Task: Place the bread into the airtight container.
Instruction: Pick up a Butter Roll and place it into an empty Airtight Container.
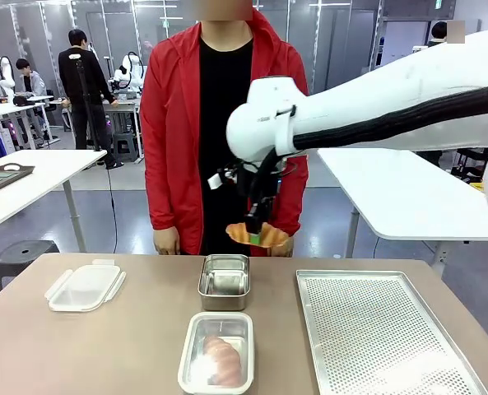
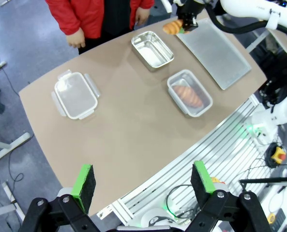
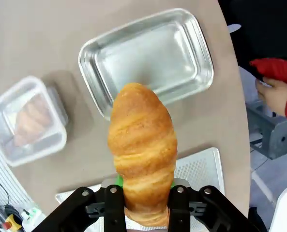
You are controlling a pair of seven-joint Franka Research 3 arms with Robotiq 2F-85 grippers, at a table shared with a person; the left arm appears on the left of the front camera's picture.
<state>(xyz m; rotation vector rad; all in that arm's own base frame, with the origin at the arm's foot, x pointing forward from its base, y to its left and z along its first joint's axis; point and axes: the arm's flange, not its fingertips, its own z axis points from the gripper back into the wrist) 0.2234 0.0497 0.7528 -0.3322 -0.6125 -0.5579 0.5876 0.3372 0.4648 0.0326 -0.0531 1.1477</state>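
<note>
Bread (image 3: 143, 145) is in the air. It's a croissant clamped between the closed pads of the right gripper (image 1: 257, 236), over the far edge of the table (image 1: 128, 346), just above the far rim of the metal tin (image 1: 224, 280) and in front of the person. The step reads as transport: pick done, drop-off not yet. The target is likely the empty metal tin. The next move would be to carry the bread left, centre it over the tin, lower it and release. Fit looks tight, but there's nothing else in there.

Left to right:
- **Left gripper (image 2: 142, 180):** jaws spread wide, holding nothing, high over the near edge.
- **Lid (image 1: 83, 287):** lies flat near the left edge, well apart from the tub.
- **Metal tin:** mid-table toward the far edge, empty.
- **Plastic tub:** just in front of the tin at the near edge, closed with a see-through lid, with one pastry (image 1: 223, 360) lying inside.
- **Perforated tray (image 1: 375, 329):** fills the right side, bare.
</note>
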